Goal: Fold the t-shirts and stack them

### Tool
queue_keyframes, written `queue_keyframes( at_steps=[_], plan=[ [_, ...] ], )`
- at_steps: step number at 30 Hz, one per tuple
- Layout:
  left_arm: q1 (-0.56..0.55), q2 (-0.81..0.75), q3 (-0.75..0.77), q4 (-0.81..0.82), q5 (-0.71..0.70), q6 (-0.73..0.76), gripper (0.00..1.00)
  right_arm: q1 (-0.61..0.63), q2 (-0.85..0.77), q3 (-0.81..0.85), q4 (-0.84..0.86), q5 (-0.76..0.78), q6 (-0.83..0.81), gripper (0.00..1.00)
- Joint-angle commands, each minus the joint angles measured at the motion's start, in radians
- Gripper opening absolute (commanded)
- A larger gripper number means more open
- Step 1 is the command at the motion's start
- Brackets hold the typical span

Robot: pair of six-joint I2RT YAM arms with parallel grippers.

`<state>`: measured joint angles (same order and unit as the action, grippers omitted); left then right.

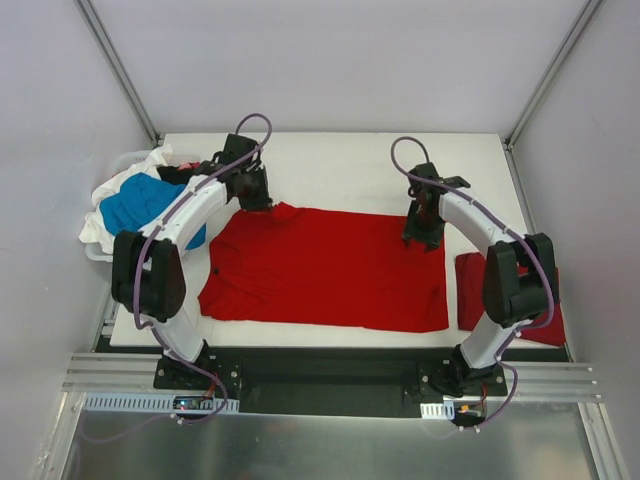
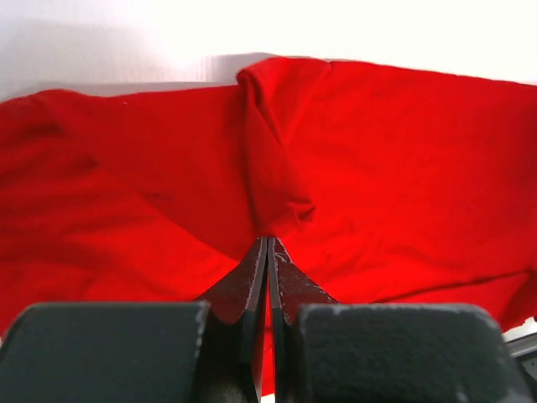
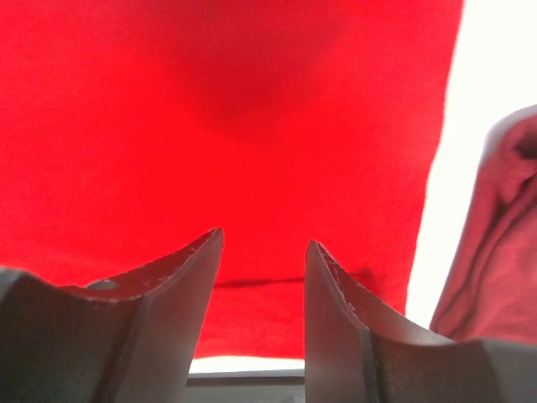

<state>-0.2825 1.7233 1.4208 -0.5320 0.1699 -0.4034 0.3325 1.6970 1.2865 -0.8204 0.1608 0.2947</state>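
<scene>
A bright red t-shirt (image 1: 330,265) lies spread flat across the white table (image 1: 340,160). My left gripper (image 1: 255,200) is at its far left corner, shut on a pinched-up ridge of the red cloth (image 2: 273,159); the fingertips (image 2: 268,239) meet where the fold puckers. My right gripper (image 1: 422,238) hovers over the shirt's far right corner, open, and between its fingers only flat red cloth (image 3: 235,109) shows underneath (image 3: 263,239). A folded red t-shirt (image 1: 470,290) lies at the right edge, partly hidden by the right arm, and shows as a darker red bundle (image 3: 499,252).
A heap of unfolded t-shirts sits at the far left edge: blue (image 1: 140,205), white (image 1: 105,195) and a bit of black (image 1: 185,172). Grey walls enclose the table on three sides. Bare white table lies behind the spread shirt.
</scene>
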Motion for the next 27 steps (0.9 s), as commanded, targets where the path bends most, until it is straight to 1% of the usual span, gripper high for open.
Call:
queue_keyframes(
  at_steps=[1,5,6,9,15,21,27],
  plan=[
    [0.000,-0.112,-0.072,0.015,-0.050,-0.026,0.00,-0.090,0.059,0.050,0.017,-0.059,-0.023,0.49],
    [-0.003,-0.156,-0.132,0.013,-0.063,-0.034,0.00,-0.168,0.105,0.069,0.058,-0.151,-0.071,0.47],
    [-0.003,-0.162,-0.152,0.015,-0.067,-0.034,0.00,-0.196,0.124,0.083,0.073,-0.208,-0.081,0.47],
    [-0.003,-0.172,-0.178,0.013,-0.070,-0.034,0.00,-0.254,0.138,0.089,0.118,-0.295,-0.107,0.46],
    [-0.006,-0.174,-0.191,0.013,-0.064,-0.054,0.00,-0.360,0.200,0.126,0.156,-0.453,-0.153,0.50],
    [-0.029,-0.171,-0.192,0.003,-0.079,-0.089,0.00,-0.446,0.305,0.241,0.147,-0.537,-0.169,0.53],
    [-0.040,-0.153,-0.158,-0.040,-0.101,-0.092,0.00,-0.509,0.358,0.310,0.150,-0.540,-0.167,0.53]
  ],
)
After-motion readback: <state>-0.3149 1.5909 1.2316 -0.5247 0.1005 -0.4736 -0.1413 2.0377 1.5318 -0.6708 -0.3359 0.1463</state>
